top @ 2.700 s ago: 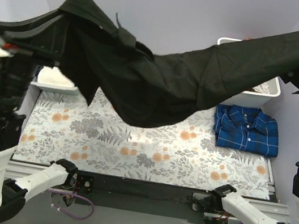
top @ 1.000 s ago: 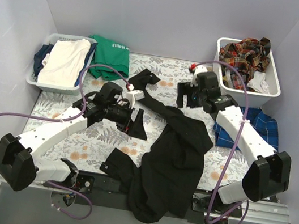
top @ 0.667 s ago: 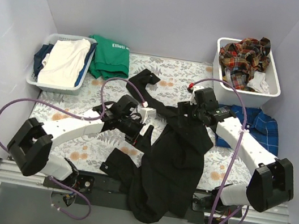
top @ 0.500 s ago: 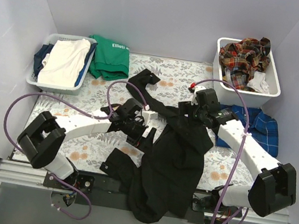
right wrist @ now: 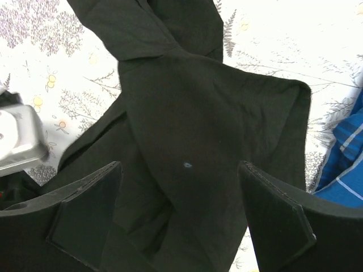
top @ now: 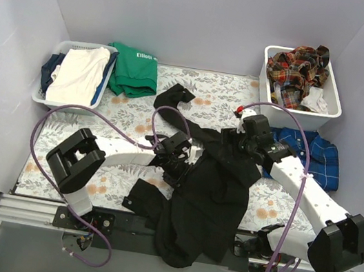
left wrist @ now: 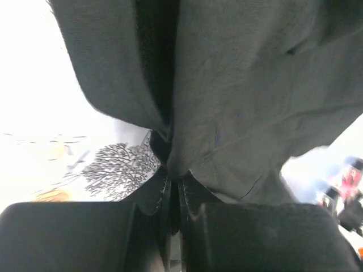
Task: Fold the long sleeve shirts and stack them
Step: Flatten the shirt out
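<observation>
Top external: black shirt [top: 217, 198] on counter [top: 130, 110], long axis near-far; left end effector [top: 179, 170] pinched shut on its left edge; right end effector [top: 247, 143] wide open, empty, over far end.

Crumpled black shirt [top: 213, 197] centre, blue plaid shirt [top: 318, 157] right, red-orange plaid shirts [top: 297, 66] beyond
</observation>
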Available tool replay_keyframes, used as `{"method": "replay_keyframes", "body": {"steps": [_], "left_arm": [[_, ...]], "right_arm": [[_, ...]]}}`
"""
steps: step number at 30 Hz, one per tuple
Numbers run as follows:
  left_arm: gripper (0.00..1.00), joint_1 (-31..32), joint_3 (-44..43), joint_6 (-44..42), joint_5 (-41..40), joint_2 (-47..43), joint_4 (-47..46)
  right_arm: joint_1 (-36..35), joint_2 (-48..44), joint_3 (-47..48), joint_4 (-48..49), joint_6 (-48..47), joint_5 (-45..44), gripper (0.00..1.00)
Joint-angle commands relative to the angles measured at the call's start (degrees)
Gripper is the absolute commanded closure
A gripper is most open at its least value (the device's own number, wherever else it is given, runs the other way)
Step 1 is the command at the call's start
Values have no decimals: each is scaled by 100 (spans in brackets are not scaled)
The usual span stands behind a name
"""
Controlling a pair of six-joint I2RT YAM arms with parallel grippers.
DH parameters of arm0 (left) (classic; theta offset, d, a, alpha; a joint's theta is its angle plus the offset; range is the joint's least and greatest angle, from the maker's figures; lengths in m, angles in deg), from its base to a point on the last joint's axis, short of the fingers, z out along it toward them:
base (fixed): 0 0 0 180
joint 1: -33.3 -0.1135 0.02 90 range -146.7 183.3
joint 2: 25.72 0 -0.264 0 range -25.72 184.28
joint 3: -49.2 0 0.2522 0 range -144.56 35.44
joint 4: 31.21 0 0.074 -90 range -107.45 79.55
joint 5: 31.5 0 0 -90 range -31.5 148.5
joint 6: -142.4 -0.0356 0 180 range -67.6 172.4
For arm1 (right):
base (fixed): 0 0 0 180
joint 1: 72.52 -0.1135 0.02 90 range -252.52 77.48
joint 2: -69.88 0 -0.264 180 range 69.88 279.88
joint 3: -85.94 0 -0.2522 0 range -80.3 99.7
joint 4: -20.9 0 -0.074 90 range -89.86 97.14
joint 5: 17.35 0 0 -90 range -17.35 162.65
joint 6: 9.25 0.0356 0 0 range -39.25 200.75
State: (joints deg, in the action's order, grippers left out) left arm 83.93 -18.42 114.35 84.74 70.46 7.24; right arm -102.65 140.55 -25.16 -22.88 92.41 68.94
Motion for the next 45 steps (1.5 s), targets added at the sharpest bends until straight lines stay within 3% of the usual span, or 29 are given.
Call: {"method": "replay_keyframes", "body": {"steps": [1, 8, 14, 20, 26, 30, 37, 45], "left_arm": [[100, -289, -668, 115, -997, -976, 265], [100, -879, -2608, -210, -2322, -1760, 1308], [100, -959, -3497, -377, -3115, -1980, 1732], [100, -1081, -4035, -80, -4854, -1849, 2057], [100, -1608, -4175, 334, -5875, -1541, 2329], [100, -2136, -4264, 397, -5789, -1506, 2190], [100, -2295, -4238, 423, -5411, -1330, 2067], [100, -2400, -4062, 423, -5103, -1365, 1891]], "right_arm": [[7, -291, -82, 119, 20, -253, 10], [16, -414, -108, 145, 424, -315, 10], [25, -99, -64, 163, 661, -342, 10], [25, 78, -152, -179, 1101, -763, 11], [25, -80, -696, -355, 1110, -912, 11], [25, 139, -855, -583, 1233, -1105, 12], [25, 350, -864, -760, 1348, -1168, 12], [33, 1123, -601, 171, 935, -729, 15]]}}
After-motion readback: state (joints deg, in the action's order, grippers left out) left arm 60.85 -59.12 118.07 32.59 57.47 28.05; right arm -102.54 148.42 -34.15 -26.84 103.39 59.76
